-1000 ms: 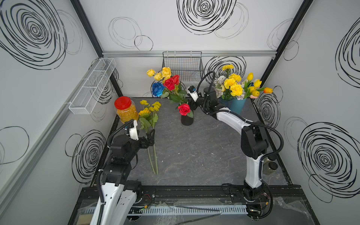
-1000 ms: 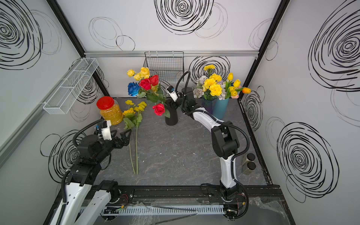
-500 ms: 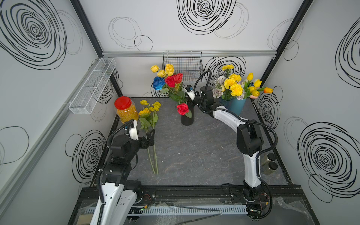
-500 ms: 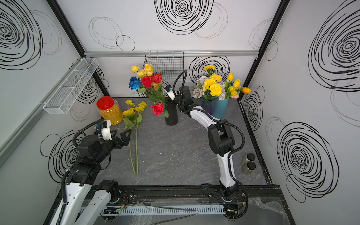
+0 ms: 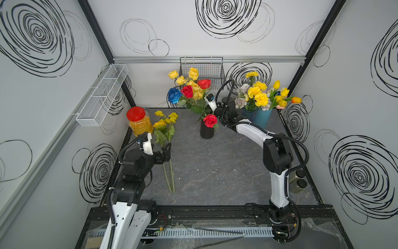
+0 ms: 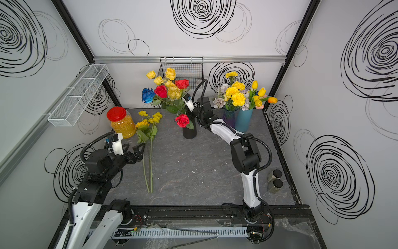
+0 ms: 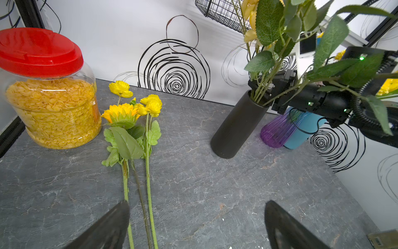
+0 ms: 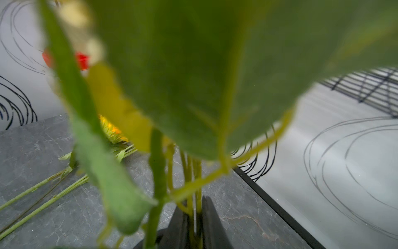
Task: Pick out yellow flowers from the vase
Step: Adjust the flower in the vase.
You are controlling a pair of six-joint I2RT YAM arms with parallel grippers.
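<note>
Top views, black vase: upright, middle of the worktop toward the back edge.
Top views, yellow roses: in the black vase with red roses and a blue rose. Stems rise from the mouth and the bunch leans toward the left edge.
Top views, laid yellow flowers: flat on the worktop near the left edge. Long axis runs front to back, blooms toward the back edge, stem ends toward the front. Just beside the red-lidded jar.
Top views, left gripper: jaws wide apart, empty, over the laid stems.
Top views, right arm: reaches to the vase mouth - its tip is hidden in leaves.
Top views, blue vase: back right corner, tulips upright in it.
Left wrist, sunflower: among the laid flowers, head pointing away from the camera toward the wall.
Left wrist, right gripper: at the vase mouth, around the green stems.
Right wrist, fingers: drawn together, clamped on the green stems - which blooms those carry can't be told; leaves blur most of the view.
</note>
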